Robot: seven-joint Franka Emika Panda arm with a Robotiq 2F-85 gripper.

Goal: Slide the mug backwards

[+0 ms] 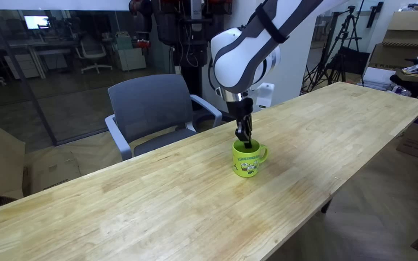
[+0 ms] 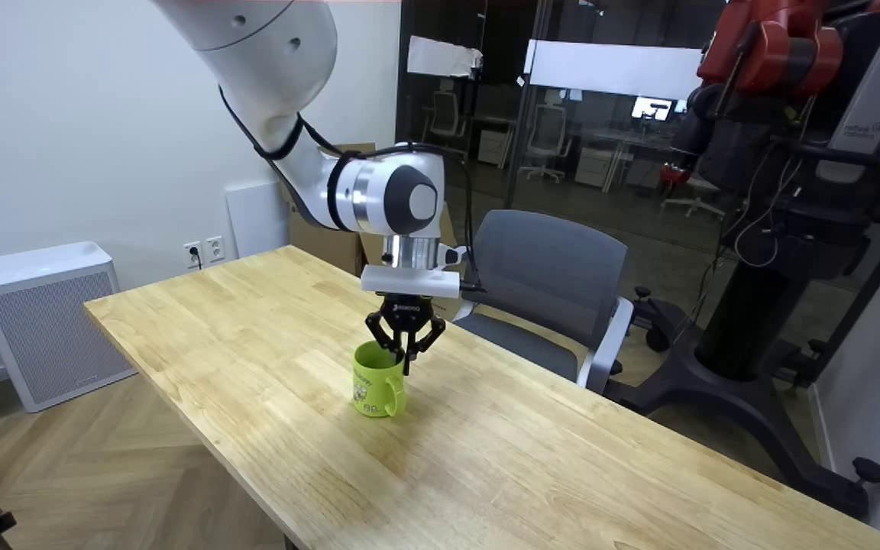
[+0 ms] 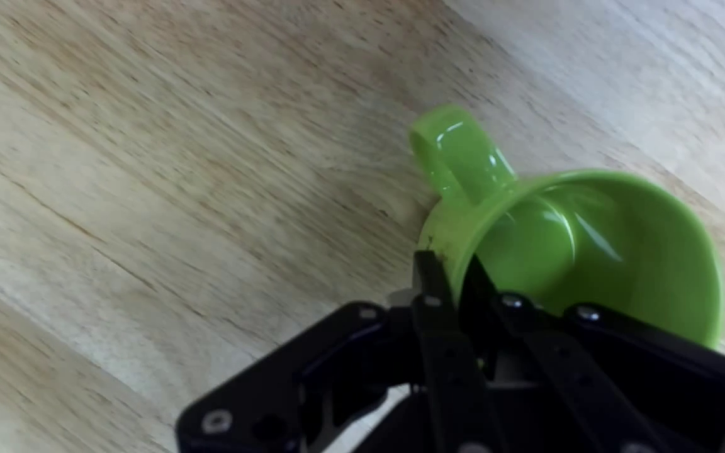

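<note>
Just the one mug (image 1: 246, 159) in play, lime green, standing upright on the one long wooden table (image 1: 151, 203), well in from both long edges! I count one loop handle (image 3: 463, 154) on its side, and several little cartoon faces printed on the body with a line of lettering above them.

Over it hangs a single white-and-grey arm (image 1: 230, 61), and here's the grip: two black jaws, closed on the mug's wall. One jaw dips inside the rim, the other sits outside, the green pinched between them. The wrist view has it plain, the hold only a little way round the rim from the handle.

Beside the table's far edge, one grey chair (image 1: 149, 108), two armrests. Behind the glass in an exterior view, two more chairs (image 1: 93, 49) and one lit screen (image 1: 36, 22). One red-and-black robot (image 2: 772, 57) stands at the back in both exterior views. And over by the wall, two sockets (image 2: 215, 249), one plug (image 2: 194, 256) between them, and one white boxy unit (image 2: 54, 325) with a grille.
</note>
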